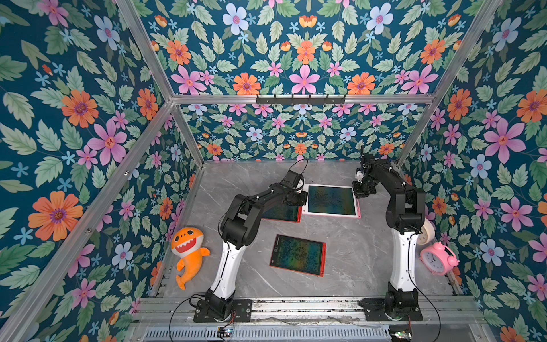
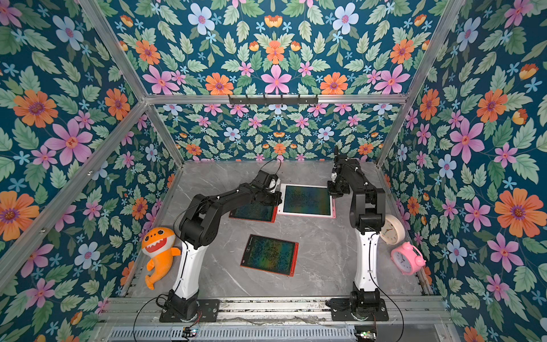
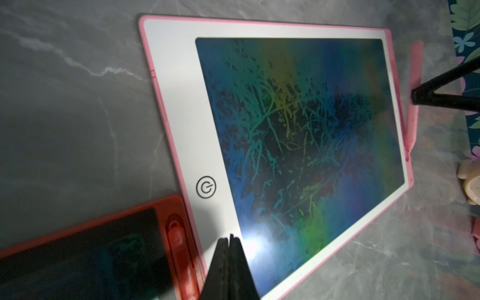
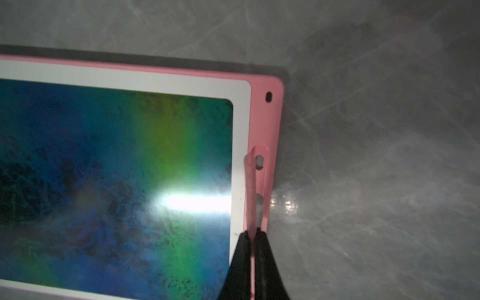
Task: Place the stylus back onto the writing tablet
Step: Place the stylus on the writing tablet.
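One pink stylus (image 4: 250, 187) is clamped between the jaws of the right pincer (image 4: 251, 233). It projects from the tips along the holder groove in the pink side rail of the white-faced writing tablet (image 4: 270, 117); contact with the groove cannot be judged. At the opposite side the left pincer (image 3: 229, 240), jaws together and empty, hovers over the tablet's corner, beside a red tablet (image 3: 179, 233) on the grey table (image 3: 65, 117)

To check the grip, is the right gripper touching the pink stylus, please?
Touching: in the right wrist view, the right gripper is shut on the pink stylus.
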